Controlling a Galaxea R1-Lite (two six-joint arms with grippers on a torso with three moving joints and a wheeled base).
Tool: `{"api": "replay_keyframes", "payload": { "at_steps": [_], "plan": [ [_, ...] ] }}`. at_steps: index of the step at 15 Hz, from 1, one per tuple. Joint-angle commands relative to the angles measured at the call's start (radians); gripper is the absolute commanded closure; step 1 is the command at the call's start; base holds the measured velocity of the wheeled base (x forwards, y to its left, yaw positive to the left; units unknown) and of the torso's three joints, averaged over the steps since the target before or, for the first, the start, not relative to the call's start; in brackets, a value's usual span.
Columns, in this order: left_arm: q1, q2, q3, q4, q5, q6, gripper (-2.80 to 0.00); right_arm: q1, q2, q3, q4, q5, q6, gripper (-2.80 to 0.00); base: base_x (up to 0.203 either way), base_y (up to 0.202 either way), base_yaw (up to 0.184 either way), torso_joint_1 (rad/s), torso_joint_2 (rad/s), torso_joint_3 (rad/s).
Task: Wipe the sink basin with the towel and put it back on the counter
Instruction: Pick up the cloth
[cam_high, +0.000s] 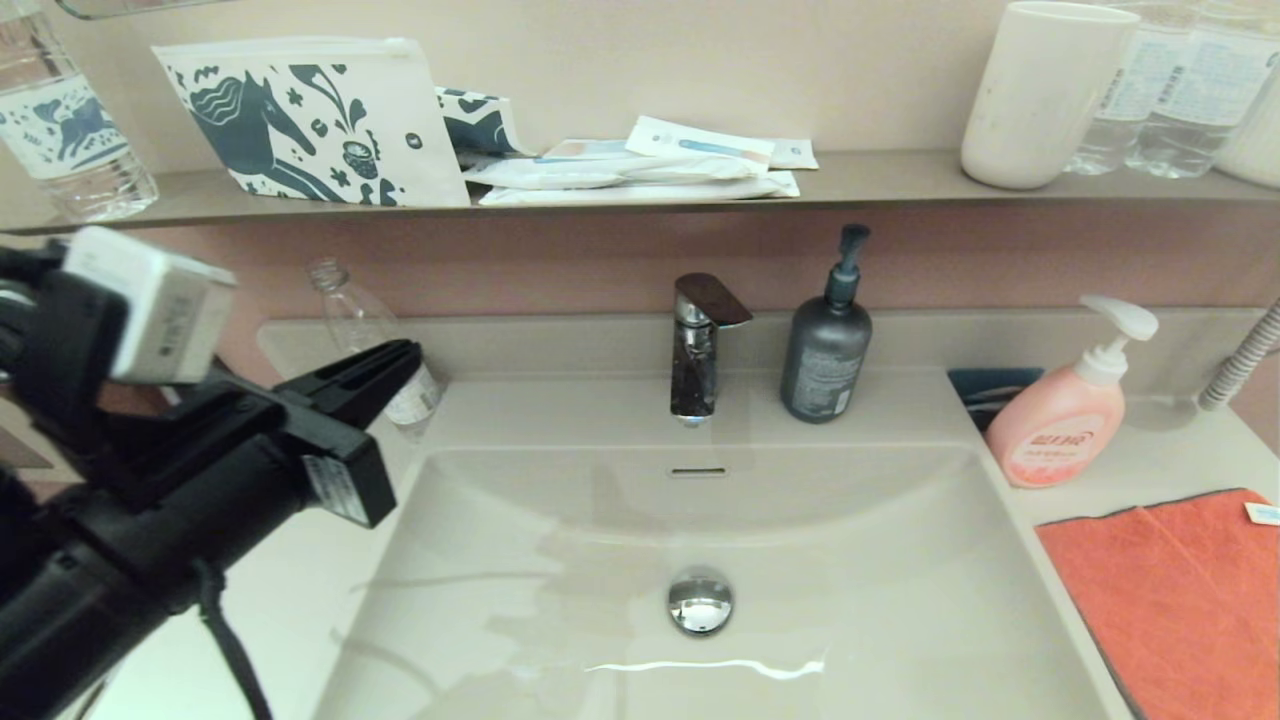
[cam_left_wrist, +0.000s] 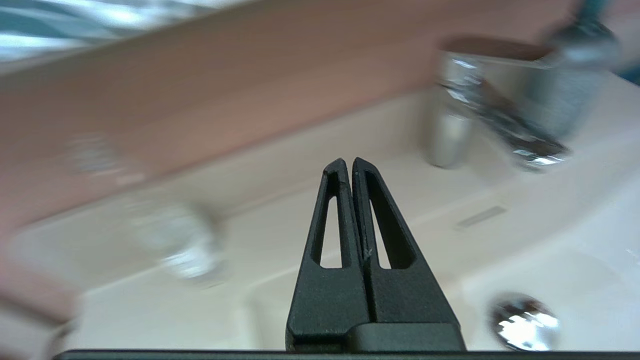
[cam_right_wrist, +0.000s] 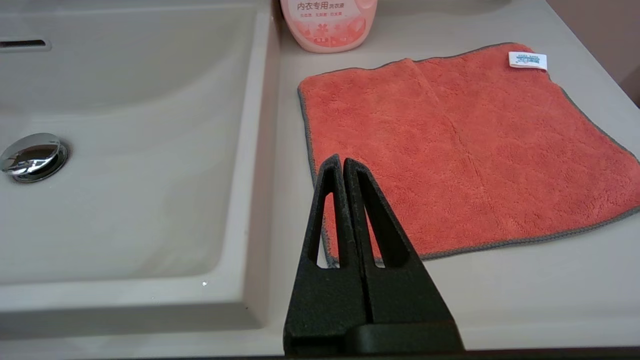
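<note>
The left end effector (cam_high: 400, 362) is matte black plastic, its two fingers (cam_left_wrist: 335, 215) long tapering wedges, each pierced by a narrow triangular slot. A pale grey box-shaped module (cam_high: 150, 305) sits on the black wrist housing, which carries a small white printed label and a thin black cable. The right end effector (cam_right_wrist: 342, 165) has the same black, grainy, slotted fingers.

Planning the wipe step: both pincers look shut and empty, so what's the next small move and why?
Probably open the right pincer and lower it onto the towel's near edge. It hangs shut just above that edge, while the towel lies flat on the counter, untouched, beside the sink basin. The left pincer is shut, over the basin's left edge.
</note>
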Motion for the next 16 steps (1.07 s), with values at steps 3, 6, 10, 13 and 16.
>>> {"api": "replay_keyframes", "payload": {
  "at_steps": [3,6,10,13,16],
  "plan": [
    [0.166,-0.302,0.103,0.029,0.003,0.006,0.0,0.0,0.0,0.0,0.0,0.0,0.0,0.0,0.0,0.0,0.0,0.0,0.0,0.0],
    [0.356,-0.399,0.127,0.034,0.008,0.01,0.0,0.0,0.0,0.0,0.0,0.0,0.0,0.0,0.0,0.0,0.0,0.0,0.0,0.0],
    [0.557,-0.544,0.169,0.076,0.002,0.034,0.0,0.0,0.0,0.0,0.0,0.0,0.0,0.0,0.0,0.0,0.0,0.0,0.0,0.0],
    [0.593,-0.715,0.192,0.189,0.0,0.047,0.0,0.0,0.0,0.0,-0.001,0.0,0.0,0.0,0.0,0.0,0.0,0.0,0.0,0.0],
    [0.623,-0.911,0.232,0.39,-0.03,0.04,0.0,0.0,0.0,0.0,-0.001,0.0,0.0,0.0,0.0,0.0,0.0,0.0,0.0,0.0]
  ]
}}
